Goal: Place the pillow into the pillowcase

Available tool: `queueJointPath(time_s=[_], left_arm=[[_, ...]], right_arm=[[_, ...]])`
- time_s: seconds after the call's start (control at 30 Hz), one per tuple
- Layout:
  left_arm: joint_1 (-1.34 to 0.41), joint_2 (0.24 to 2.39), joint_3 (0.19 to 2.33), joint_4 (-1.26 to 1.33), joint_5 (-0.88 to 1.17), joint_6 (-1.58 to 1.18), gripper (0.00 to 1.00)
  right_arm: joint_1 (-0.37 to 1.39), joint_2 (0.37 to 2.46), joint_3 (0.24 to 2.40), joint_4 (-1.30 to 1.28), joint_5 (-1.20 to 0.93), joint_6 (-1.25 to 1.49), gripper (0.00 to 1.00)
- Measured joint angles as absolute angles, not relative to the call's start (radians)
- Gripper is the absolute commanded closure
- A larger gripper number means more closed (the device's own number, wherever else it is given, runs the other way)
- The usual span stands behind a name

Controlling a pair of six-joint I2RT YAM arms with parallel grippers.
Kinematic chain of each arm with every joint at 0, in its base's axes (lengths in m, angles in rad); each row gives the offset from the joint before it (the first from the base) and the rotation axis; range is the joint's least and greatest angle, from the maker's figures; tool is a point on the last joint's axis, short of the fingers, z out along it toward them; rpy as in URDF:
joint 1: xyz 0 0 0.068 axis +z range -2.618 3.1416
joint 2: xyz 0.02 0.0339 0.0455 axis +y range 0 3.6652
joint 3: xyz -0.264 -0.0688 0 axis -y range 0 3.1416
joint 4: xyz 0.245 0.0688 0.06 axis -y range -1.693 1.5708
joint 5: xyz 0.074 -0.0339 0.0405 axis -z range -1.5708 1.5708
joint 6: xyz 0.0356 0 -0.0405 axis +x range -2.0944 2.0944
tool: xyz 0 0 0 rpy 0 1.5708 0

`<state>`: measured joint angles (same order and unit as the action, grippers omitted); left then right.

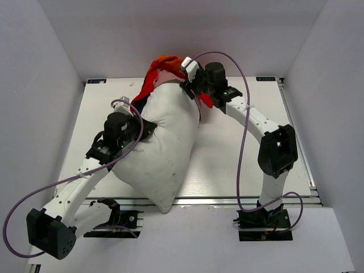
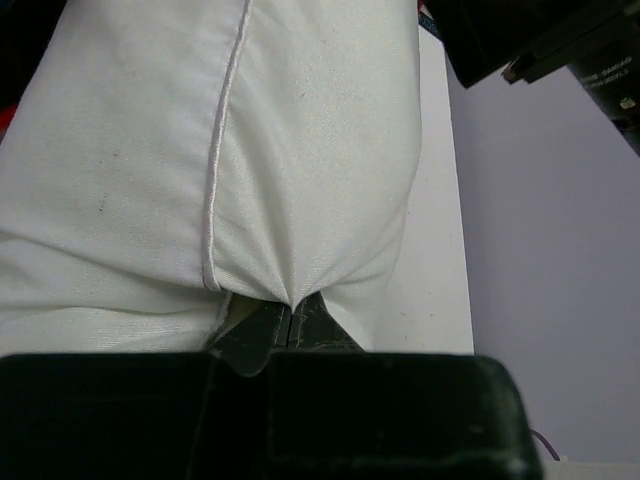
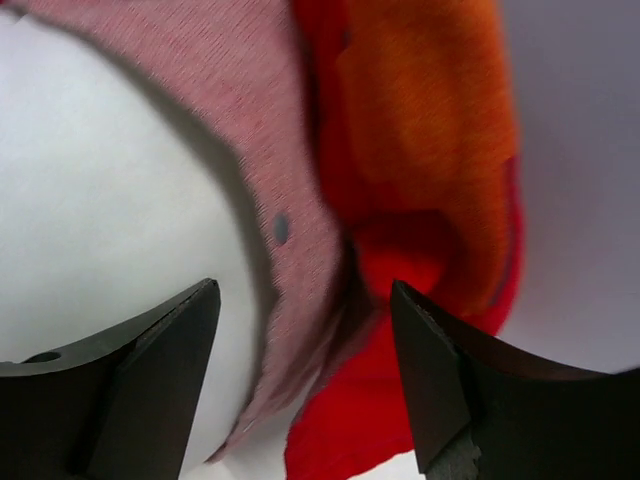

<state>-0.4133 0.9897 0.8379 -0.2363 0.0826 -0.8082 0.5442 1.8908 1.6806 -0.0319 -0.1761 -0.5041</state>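
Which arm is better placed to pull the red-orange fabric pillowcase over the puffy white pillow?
Right. The right hand stands open at the pillowcase edge; the left hand pinches the pillow.

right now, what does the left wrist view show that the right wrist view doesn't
Only the left wrist view: the left pincer shut on a pinch of the pillow beside its piped seam. Only the right wrist view: the right pincer open, facing the pink reverse of the pillowcase. Both: the pillow.
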Motion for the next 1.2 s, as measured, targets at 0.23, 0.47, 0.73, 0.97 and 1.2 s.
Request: queueJointPath(time_s=[0.23, 0.47, 0.73, 0.97, 1.2], left_arm=[[-0.413, 0.99, 0.838, -0.236, 0.103, -0.807, 1.0], [-0.413, 1.005, 0.847, -0.235, 0.114, -0.801, 1.0], [-0.413, 1.051, 0.898, -0.256, 0.115, -0.793, 1.0], [-0.411, 1.147, 1.023, -0.289, 0.125, -0.762, 1.0], [-0.403, 1.171, 1.127, -0.359, 0.136, -0.719, 1.0]], right_arm=[[0.543, 1.954, 1.766, 0.002, -0.165, -0.492, 0.34], [0.543, 2.041, 1.824, -0.001, -0.221, -0.457, 0.81], [0.523, 1.998, 1.827, -0.103, -0.427, -0.391, 1.0], [0.57, 1.739, 1.794, -0.336, -0.635, -0.285, 1.0], [0.619, 1.649, 1.819, -0.358, -0.786, -0.032, 1.0]])
